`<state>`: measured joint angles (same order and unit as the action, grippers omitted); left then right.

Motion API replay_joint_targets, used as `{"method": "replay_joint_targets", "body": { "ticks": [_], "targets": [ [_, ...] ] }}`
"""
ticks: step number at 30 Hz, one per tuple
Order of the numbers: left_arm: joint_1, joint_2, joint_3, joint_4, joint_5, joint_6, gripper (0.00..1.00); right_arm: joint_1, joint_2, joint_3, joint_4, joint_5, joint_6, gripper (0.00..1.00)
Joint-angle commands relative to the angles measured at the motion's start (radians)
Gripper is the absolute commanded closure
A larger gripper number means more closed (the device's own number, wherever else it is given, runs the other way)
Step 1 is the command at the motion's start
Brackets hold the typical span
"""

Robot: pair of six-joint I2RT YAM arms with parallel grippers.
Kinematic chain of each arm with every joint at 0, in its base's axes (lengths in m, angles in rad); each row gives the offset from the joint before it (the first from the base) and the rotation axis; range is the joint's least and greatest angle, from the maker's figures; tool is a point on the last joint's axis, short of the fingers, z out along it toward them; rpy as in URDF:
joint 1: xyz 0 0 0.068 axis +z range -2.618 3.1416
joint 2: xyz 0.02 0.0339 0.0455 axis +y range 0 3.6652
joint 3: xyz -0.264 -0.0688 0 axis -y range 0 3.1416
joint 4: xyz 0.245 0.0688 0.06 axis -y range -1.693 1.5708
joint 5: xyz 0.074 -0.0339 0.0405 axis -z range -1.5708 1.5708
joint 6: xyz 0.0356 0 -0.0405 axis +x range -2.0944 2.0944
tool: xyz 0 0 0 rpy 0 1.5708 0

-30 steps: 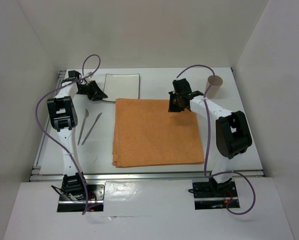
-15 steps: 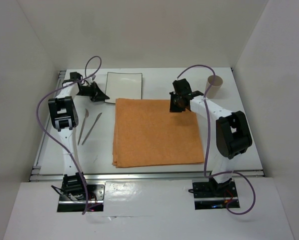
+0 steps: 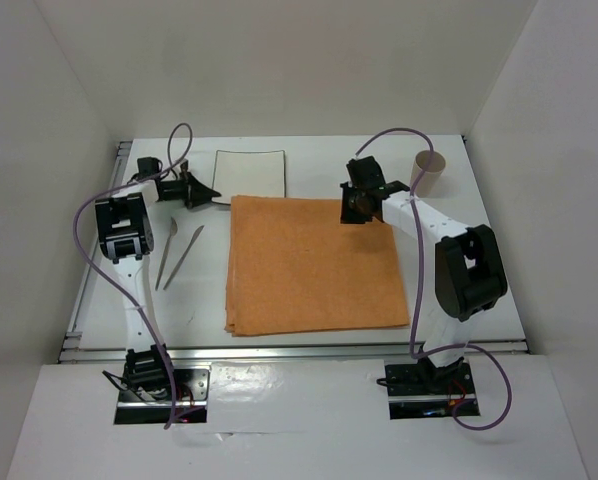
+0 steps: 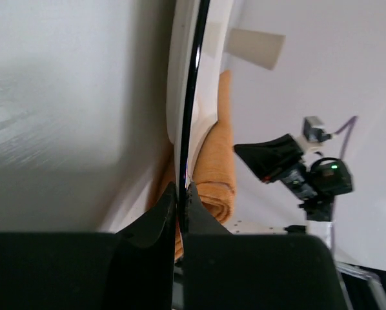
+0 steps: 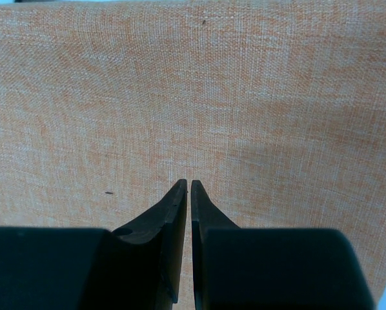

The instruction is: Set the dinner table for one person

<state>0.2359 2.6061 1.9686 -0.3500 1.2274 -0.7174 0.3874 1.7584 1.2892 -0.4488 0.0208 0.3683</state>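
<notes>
White walls enclose the dinner table (image 3: 469, 270), which spans the overhead view with an orange cloth (image 3: 314, 265) at its middle; from above, the left gripper (image 3: 209, 194) meets the near-left corner of the plate (image 3: 251, 172), but only its wrist camera shows the jaws pinched on the plate's dark rim; the right gripper (image 3: 353, 210) hangs over the cloth's far right edge; its own view shows fingers almost together, holding nothing.
</notes>
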Motion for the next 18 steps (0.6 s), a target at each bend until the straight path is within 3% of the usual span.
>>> {"method": "replay_joint_targets", "body": {
  "ticks": [1,4,11,14,16,18],
  "targets": [
    [0.020,-0.024,-0.112,0.455,0.194,-0.463,1.00,-0.004,-0.050,0.027,-0.022,0.019,-0.008,0.86],
    [0.020,-0.043,-0.031,0.427,0.204,-0.462,1.00,-0.004,-0.050,0.036,-0.033,0.019,-0.008,0.86],
    [0.020,-0.082,-0.115,0.754,0.216,-0.733,1.00,-0.004,-0.040,0.047,-0.033,0.007,-0.008,0.86],
    [0.020,-0.096,-0.059,0.556,0.216,-0.593,1.00,-0.004,-0.040,0.038,-0.033,0.007,0.001,0.86],
    [0.020,-0.107,0.047,0.251,0.198,-0.340,1.00,-0.004,-0.050,0.029,-0.033,0.007,0.001,0.86],
    [0.020,-0.107,0.088,0.151,0.189,-0.207,1.00,-0.004,-0.050,0.028,-0.024,0.007,0.001,0.86]
  ]
}}
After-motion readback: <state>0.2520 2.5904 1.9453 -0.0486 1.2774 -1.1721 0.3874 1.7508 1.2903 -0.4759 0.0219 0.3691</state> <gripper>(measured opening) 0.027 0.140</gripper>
